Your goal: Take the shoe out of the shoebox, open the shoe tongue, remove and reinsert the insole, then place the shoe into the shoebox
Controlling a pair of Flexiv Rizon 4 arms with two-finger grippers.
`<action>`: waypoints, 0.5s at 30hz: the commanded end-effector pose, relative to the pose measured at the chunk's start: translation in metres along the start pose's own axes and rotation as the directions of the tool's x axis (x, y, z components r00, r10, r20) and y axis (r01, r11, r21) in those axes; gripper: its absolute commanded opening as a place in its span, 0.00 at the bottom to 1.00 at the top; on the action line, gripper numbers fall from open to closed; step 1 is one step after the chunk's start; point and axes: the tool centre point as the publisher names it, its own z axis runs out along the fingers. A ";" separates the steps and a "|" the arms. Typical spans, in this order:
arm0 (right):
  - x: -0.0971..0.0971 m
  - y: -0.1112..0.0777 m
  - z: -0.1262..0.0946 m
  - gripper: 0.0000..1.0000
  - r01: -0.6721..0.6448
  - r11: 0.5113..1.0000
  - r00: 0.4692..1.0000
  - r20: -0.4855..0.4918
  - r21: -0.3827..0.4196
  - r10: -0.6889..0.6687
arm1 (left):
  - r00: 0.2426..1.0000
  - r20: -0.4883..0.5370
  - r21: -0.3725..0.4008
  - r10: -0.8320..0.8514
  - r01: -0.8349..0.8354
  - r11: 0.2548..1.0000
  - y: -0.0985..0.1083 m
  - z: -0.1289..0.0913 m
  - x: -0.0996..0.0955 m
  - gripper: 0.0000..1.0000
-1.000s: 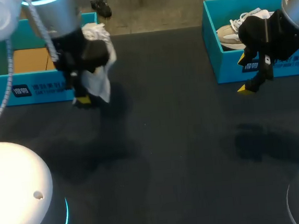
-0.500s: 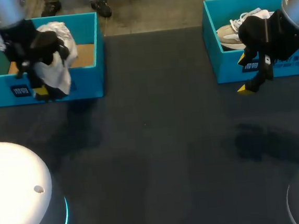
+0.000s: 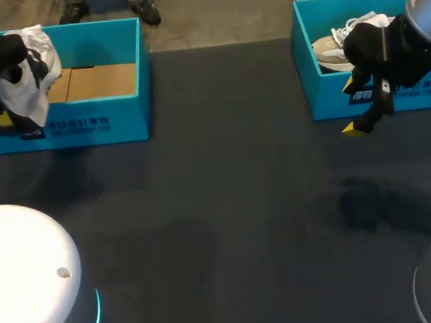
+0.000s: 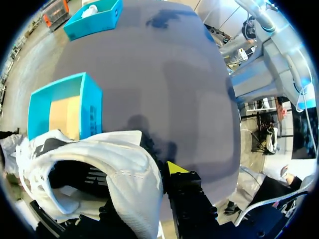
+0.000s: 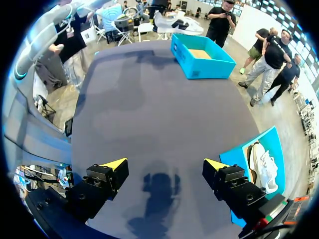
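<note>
An open turquoise cardboard shoebox (image 3: 110, 124), rectangular with thin upright walls, is taken as the landmark. White print is carried on its front wall, too small to be read. Its floor is lined with plain brown card, left bare.

A white low shoe (image 3: 26, 81) is held at the left end of this shoebox, overlapping the front wall in the head view. The left hand (image 3: 12, 125) is clamped on it. In the left wrist view the shoe's upper (image 4: 117, 172) is shown as soft white material with a fine dotted texture. It is folded wide around a dark inner lining. One yellow tip is seen just beside the shoe, and the other finger is hidden behind it. The shoebox (image 4: 92, 107) lies ahead of that hand.

A second turquoise box (image 3: 331, 104) of the same shape is set well to the right of the landmark, at the same far edge of the desk (image 3: 227, 206). It is also marked with white print that cannot be made out. A beige and white sneaker (image 3: 335, 47) with white laces is lying inside it.

The right hand (image 3: 354, 108) is held in front of that second box. Its black fingers are set wide apart over the bare, dark matte desk, with nothing between them. From the right wrist view the landmark shoebox (image 5: 199, 67) is seen far ahead of the hand (image 5: 163, 168).
</note>
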 end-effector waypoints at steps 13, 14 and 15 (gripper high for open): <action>0.000 0.001 0.001 1.00 -0.001 1.000 1.000 0.001 0.003 0.001 | 0.997 0.072 -0.012 0.014 -0.014 1.000 0.072 -0.018 -0.063 0.00; 0.000 0.001 0.001 1.00 -0.001 1.000 1.000 0.001 0.003 0.001 | 0.997 0.075 -0.018 0.000 0.001 1.000 0.075 -0.018 -0.069 0.00; 0.000 0.001 0.001 1.00 -0.001 1.000 1.000 0.001 0.003 0.001 | 0.997 0.076 -0.015 0.005 -0.004 1.000 0.079 -0.019 -0.075 0.00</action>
